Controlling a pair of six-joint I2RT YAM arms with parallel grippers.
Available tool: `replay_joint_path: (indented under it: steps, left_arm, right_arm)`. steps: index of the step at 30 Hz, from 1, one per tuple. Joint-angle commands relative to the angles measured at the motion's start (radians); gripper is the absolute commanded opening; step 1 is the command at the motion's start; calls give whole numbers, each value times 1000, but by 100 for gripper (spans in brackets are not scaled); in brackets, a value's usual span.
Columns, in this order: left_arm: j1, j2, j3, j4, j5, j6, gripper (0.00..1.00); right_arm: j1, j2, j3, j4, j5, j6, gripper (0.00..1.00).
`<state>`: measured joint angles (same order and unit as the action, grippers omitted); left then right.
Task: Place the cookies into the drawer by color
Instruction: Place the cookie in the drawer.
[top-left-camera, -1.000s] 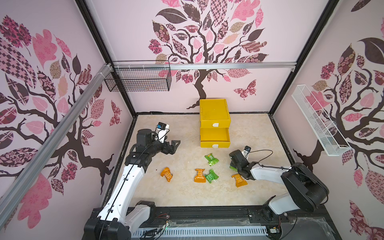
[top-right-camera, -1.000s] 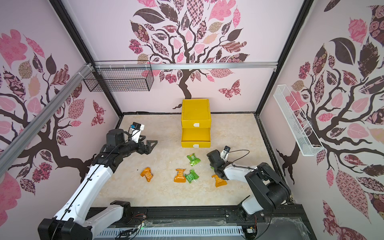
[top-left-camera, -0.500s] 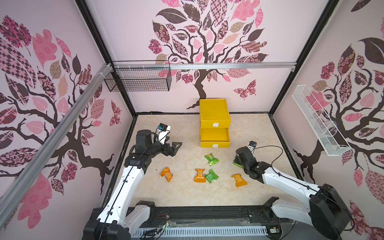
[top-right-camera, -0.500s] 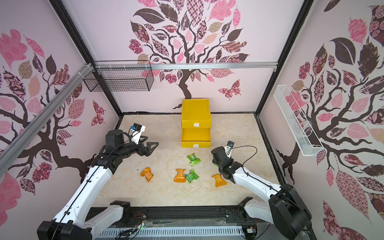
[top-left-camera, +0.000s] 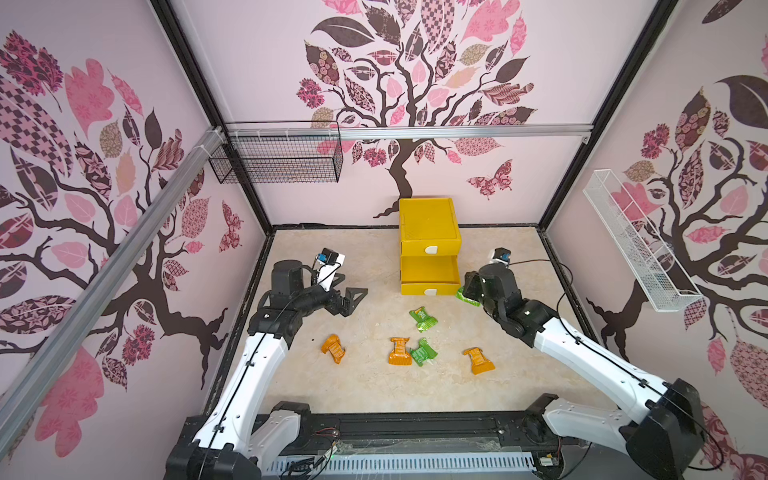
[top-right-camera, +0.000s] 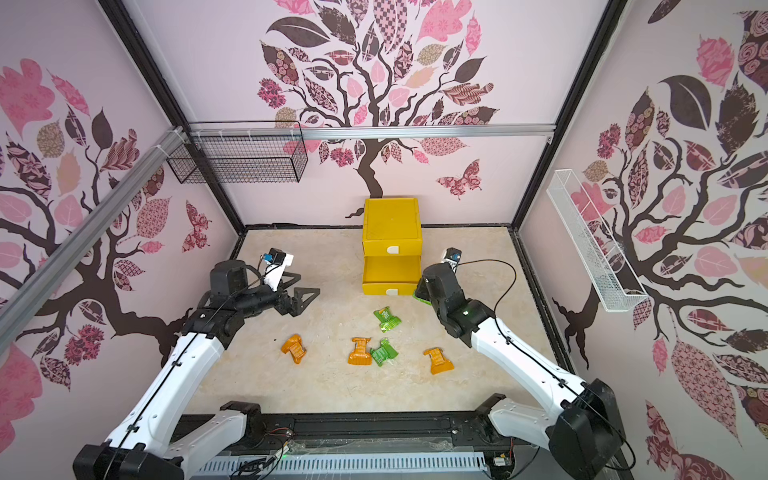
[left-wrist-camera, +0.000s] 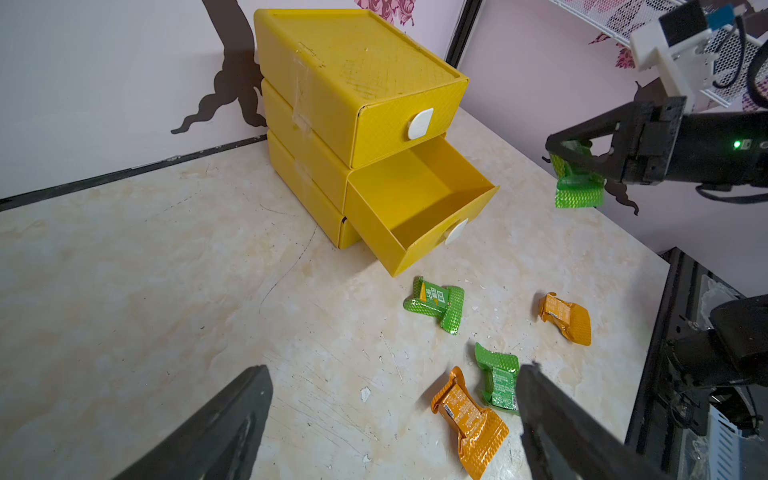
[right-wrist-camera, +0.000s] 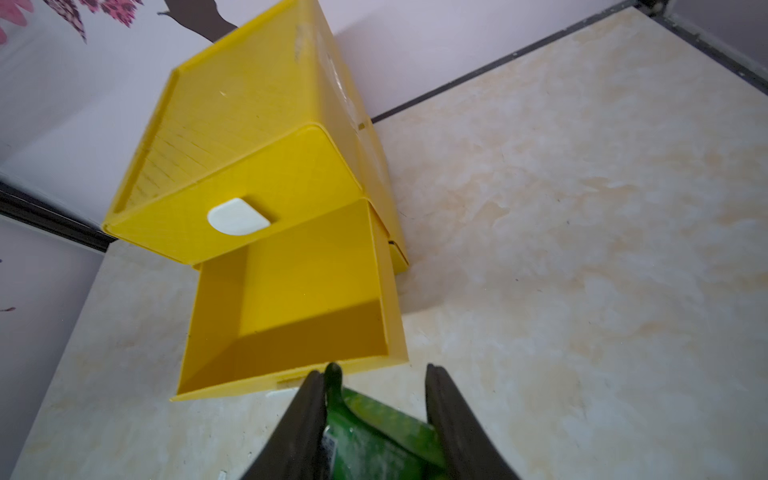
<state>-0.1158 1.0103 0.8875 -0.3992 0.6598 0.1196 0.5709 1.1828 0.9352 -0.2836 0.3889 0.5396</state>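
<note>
green cookie (left-wrist-camera: 577, 187): dangling lengthwise, pinched in the right gripper (right-wrist-camera: 374, 374) | middle drawer (right-wrist-camera: 388, 299): standing open, lying just ahead of and below those fingertips | left gripper (left-wrist-camera: 395, 369): gaping wide, empty, idling farther from the opening

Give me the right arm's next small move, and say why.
Probably ease the right gripper toward the cabinet until it hangs over the open middle drawer, then release. The gripper is shut on a green cookie that sits just outside the drawer's front wall, and the visible part of the drawer's interior is bare and unobstructed.
</note>
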Motion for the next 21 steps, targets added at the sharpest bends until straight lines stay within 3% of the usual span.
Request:
replay_joint_path:
  steps: [1, 9, 17, 21]
  left_arm:
    - [0, -13, -7, -8, 15, 17, 97]
    - [-3, -13, -4, -11, 5, 18, 97]
    - [-9, -6, 0, -16, 0, 17, 97]
    - [-11, -8, -4, -10, 1, 14, 97]
  right_arm:
    - [-2, 81, 69, 63, -35, -38, 22]
    - [-2, 247, 93, 376, -48, -123, 19]
    - [-12, 352, 13, 752, -107, -373, 6]
    - [-46, 390, -20, 870, -177, -421, 5]
